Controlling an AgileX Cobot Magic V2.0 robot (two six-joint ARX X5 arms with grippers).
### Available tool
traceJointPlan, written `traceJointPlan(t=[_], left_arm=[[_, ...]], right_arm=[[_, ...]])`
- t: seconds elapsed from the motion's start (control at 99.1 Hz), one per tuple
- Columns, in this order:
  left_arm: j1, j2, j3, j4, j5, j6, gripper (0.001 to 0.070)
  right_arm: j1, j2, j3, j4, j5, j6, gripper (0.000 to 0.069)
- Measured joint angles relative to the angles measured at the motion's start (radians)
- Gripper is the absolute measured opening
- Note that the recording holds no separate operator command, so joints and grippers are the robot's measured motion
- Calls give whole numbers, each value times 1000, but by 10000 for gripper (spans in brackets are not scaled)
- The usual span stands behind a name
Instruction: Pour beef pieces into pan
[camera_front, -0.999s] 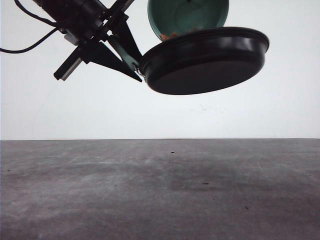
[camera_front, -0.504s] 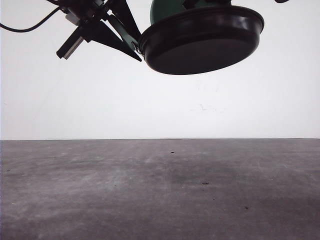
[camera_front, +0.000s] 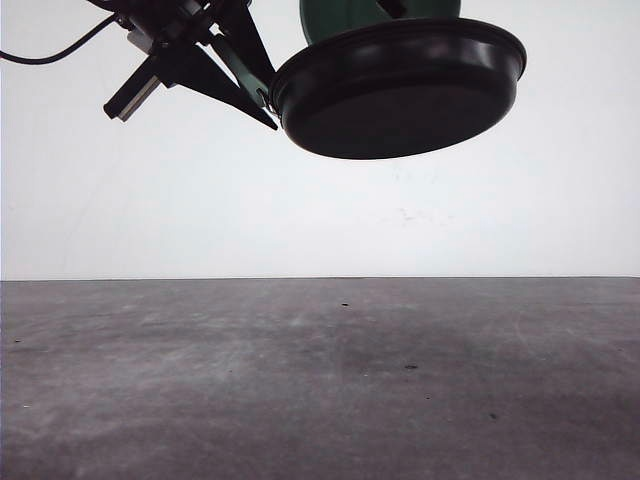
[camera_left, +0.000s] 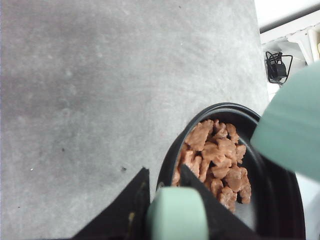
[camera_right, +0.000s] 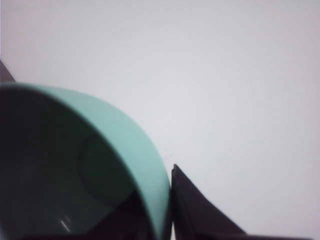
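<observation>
The table (camera_front: 320, 380) is grey and bare, lying well below everything else in the front view. The pan (camera_front: 400, 95) is held high in the air, underside toward the camera, tipped slightly with its handle end lower on the left. Versus half a second ago it sits a touch lower and a bit further left; versus a second ago it is higher, and the teal bowl (camera_front: 340, 15) that then showed its open inside with orange bits at the lip above the pan is now mostly hidden behind the pan's rim near the top edge. In the right wrist view the bowl (camera_right: 75, 165) interior looks dark and empty as far as visible, with the right gripper (camera_right: 165, 210) clamped over its rim, one dark finger outside the wall. The left gripper (camera_left: 165, 200) is clenched on the pan's mint handle (camera_left: 177, 212), dark fingers either side. The beef pieces (camera_left: 215, 160) lie as a loose heap inside the pan, bunched on the handle side. Judgement: the pour looks done or nearly so, the meat is where it belongs, and what is left is probably righting the bowl and lowering both. Risk: the tilted pan could let pieces slide toward the handle edge.
</observation>
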Motion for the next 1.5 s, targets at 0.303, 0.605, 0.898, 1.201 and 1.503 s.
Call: traceJointPlan(t=[0.303, 0.605, 0.898, 1.201, 1.503], left_arm=[[0, 0, 0, -21, -4, 36, 55], [0, 0, 0, -17, -35, 132, 55], [0, 0, 0, 17, -68, 161, 55], [1, 0, 0, 17, -71, 169, 55], [1, -2, 0, 10, -68, 173, 55]], right_arm=[[0, -3, 0, -101, 139, 256, 21], [-41, -161, 161, -523, 124, 764, 21], [-424, -189, 472, -1239, -265, 1218, 21], [-808, -96, 422, -1578, -420, 1293, 21], [-909, -34, 77, -1405, -496, 1286, 21]])
